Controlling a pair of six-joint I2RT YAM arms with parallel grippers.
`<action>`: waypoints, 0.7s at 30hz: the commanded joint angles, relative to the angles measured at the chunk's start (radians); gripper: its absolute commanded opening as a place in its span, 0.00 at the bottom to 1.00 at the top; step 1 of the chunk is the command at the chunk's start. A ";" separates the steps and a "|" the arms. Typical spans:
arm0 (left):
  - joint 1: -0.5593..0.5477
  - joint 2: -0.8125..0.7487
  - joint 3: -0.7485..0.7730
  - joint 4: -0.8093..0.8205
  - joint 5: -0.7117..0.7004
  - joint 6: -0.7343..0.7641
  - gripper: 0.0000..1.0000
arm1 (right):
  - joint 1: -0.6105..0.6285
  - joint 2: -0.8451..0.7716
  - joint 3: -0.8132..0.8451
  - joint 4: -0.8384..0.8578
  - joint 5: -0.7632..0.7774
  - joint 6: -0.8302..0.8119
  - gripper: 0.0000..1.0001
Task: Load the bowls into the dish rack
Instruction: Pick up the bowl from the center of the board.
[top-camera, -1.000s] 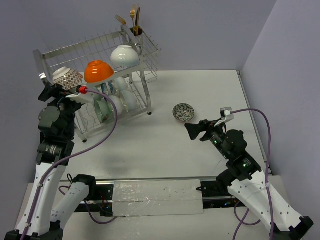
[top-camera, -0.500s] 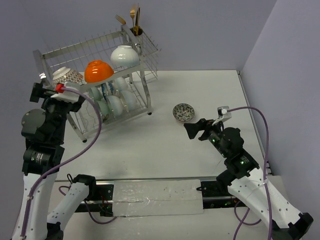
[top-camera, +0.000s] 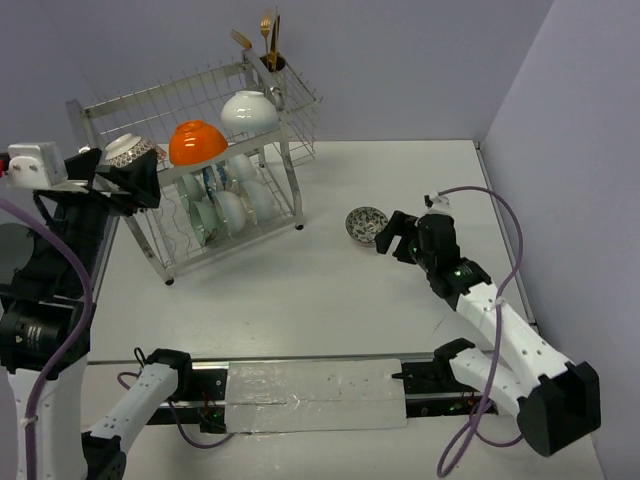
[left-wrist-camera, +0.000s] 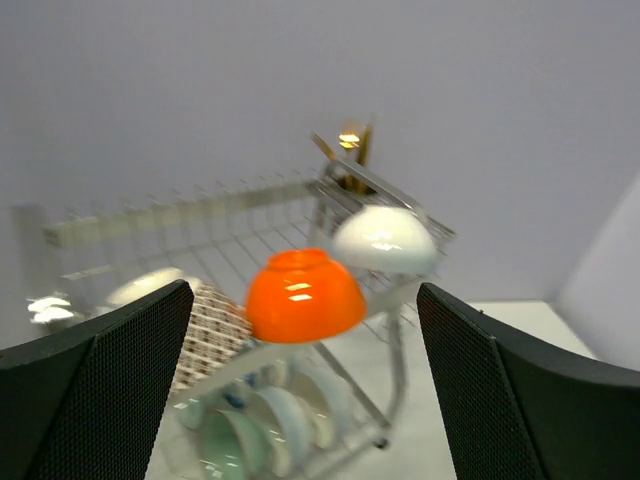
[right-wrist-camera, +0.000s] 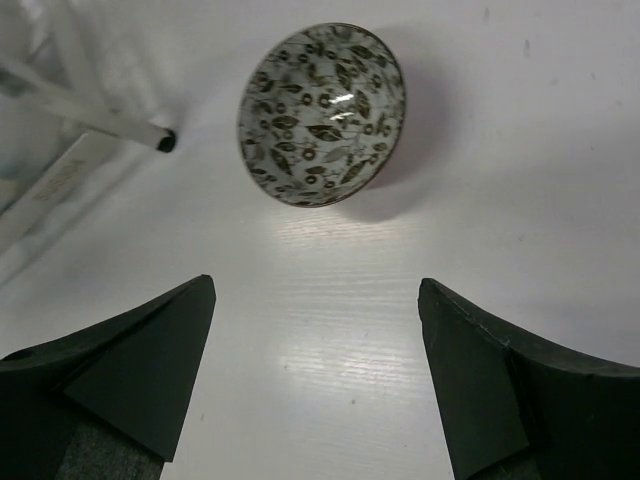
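- One patterned bowl (top-camera: 367, 224) sat upright on the white bench (top-camera: 330, 290), out in the open to the right of the dish rack (top-camera: 190, 105), its dark leaf-print inside facing up
- In the right wrist view that bowl (right-wrist-camera: 322, 115) lay straight ahead of the right gripper (right-wrist-camera: 315, 288), beyond the fingertips and not between them; nothing touched it
- The right gripper stood wide apart and empty, low over the bench just on the near-right side of the bowl
- A foot of the rack (right-wrist-camera: 165, 140) showed just beside the bowl's left edge, apart from it
- On the rack's upper tier three bowls rested mouth down in a row: a brown-patterned bowl (top-camera: 128, 150) at the left, an orange bowl (top-camera: 197, 142) in the middle, a white bowl (top-camera: 249, 110) at the right
- More pale bowls (top-camera: 225, 205) stood on edge between the tines of the lower tier
- Gold utensils (top-camera: 270, 35) stuck up from the cup at the rack's far right corner
- The left gripper (top-camera: 132, 180) hung in the air at the rack's left end, close to the brown-patterned bowl, spread wide and holding nothing; its wrist view looked along the upper tier with the orange bowl centred between the fingers
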 joint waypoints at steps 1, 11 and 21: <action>0.003 0.054 -0.038 -0.070 0.143 -0.189 0.99 | -0.051 0.104 0.077 -0.003 0.001 0.046 0.89; -0.041 0.069 -0.291 0.064 0.528 -0.418 0.99 | -0.075 0.517 0.281 0.024 0.047 0.104 0.76; -0.377 0.100 -0.431 0.110 0.283 -0.437 0.99 | -0.085 0.666 0.347 0.021 0.093 0.124 0.58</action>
